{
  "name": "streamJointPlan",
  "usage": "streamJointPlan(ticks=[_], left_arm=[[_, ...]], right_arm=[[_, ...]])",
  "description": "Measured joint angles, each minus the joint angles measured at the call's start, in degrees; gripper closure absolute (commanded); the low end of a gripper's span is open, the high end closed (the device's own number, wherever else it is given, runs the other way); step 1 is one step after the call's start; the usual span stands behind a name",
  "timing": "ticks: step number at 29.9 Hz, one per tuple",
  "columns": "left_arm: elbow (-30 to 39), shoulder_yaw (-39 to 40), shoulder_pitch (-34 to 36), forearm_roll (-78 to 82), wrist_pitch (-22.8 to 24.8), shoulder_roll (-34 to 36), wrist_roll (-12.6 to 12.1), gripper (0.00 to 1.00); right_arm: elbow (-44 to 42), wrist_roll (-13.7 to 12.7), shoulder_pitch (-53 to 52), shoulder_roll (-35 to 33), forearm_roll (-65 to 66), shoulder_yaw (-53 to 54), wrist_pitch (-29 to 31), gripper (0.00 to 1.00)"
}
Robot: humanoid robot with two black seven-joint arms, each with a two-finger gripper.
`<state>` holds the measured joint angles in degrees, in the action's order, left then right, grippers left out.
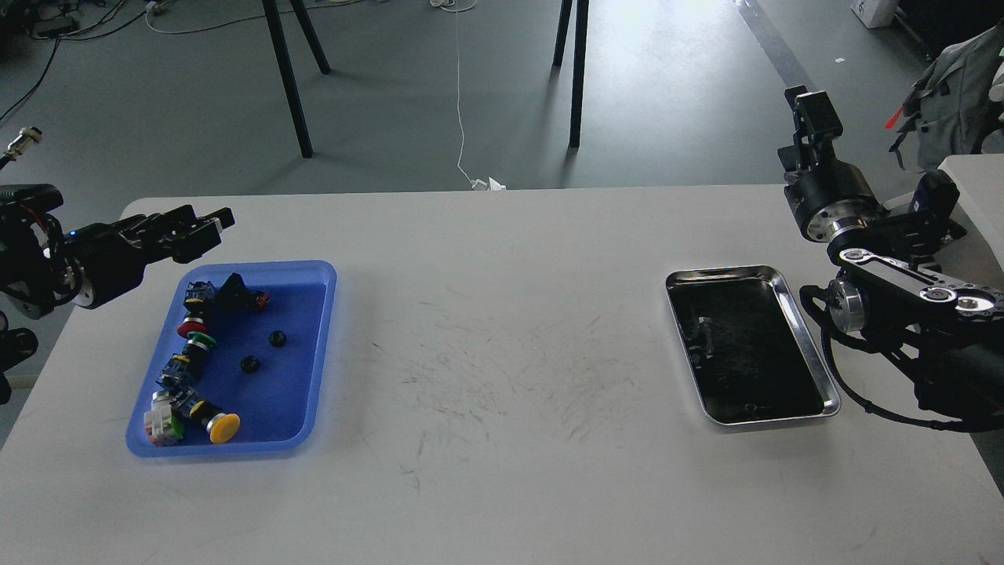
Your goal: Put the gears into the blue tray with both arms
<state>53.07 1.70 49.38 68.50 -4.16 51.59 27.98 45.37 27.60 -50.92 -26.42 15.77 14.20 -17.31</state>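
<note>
Two gears [263, 351] lie apart from each other on the bare floor of the blue tray [318, 345], right of a line of push-buttons [192, 357] with red, green and yellow caps along its left side. The left gripper [205, 225] hangs just past the tray's far left corner, holding nothing; I cannot tell whether its fingers are spread. The right gripper [812, 118] is raised beyond the steel tray [816, 349], well off the table [502, 314], its fingers likewise too dark to judge.
</note>
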Motion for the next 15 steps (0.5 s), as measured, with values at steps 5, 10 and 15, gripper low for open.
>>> streamJointPlan(ticks=[5,10,15], left_arm=[[-0.3,3.1,0.3,-13.0,9.4,0.2,0.0,0.2],[-0.6,5.9,0.4,-24.3,14.1,0.1,0.0,0.19],[-3.6,8.0,0.7,-33.8,16.5,-1.3,0.0,0.01]], right_arm=[[3.2,-0.5,-0.9,-0.7,0.4,0.0,0.0,0.02],[4.5,-1.2,-1.7,-0.7,0.3,0.2,-0.2,0.02],[6.3,-1.6,-1.8,-0.7,0.2,0.2,-0.2,0.02]])
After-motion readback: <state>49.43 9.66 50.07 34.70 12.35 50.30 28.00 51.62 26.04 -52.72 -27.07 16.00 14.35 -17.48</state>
